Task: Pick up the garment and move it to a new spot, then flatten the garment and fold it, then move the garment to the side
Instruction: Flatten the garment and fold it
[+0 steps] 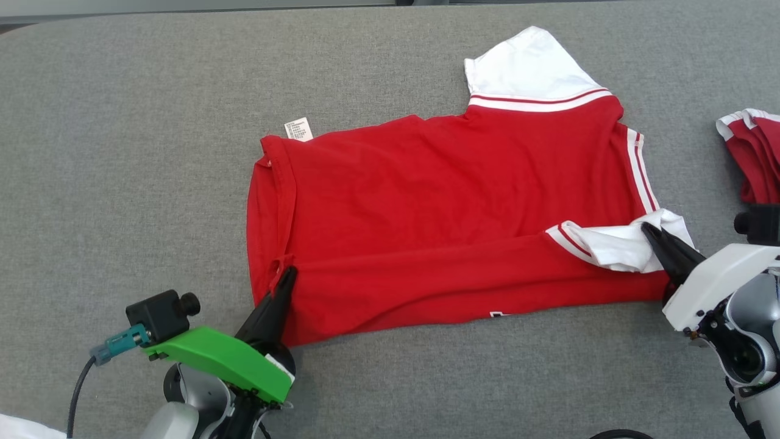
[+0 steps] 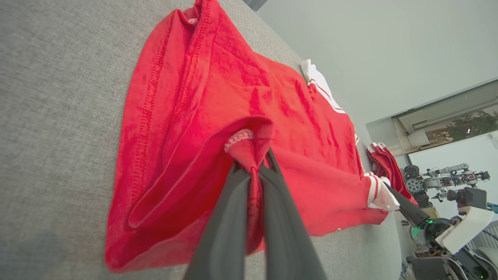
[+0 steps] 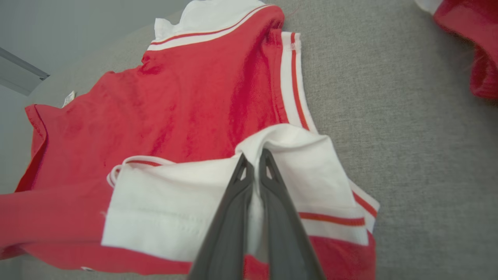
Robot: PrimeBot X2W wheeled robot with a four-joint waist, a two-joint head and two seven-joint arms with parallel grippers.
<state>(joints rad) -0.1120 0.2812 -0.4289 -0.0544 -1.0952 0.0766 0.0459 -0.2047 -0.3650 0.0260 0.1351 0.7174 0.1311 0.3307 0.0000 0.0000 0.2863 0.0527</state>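
The garment (image 1: 439, 207) is a red shirt with white, red-striped sleeves, lying spread across the grey cloth table, its near long edge turned up and over. At its lower left hem corner my left gripper (image 1: 287, 273) is shut on a pinch of red hem (image 2: 249, 149). At the near right, my right gripper (image 1: 649, 230) is shut on the folded white sleeve (image 3: 218, 202), fabric squeezed between its dark fingers (image 3: 268, 194). The far white sleeve (image 1: 530, 67) lies flat at the back, and a white care label (image 1: 298, 129) sticks out at the far left corner.
Another red and white garment (image 1: 752, 158) lies bunched at the table's right edge. The grey table (image 1: 122, 152) stretches wide to the left and front. In the left wrist view, other robot gear (image 2: 447, 179) stands beyond the table's end.
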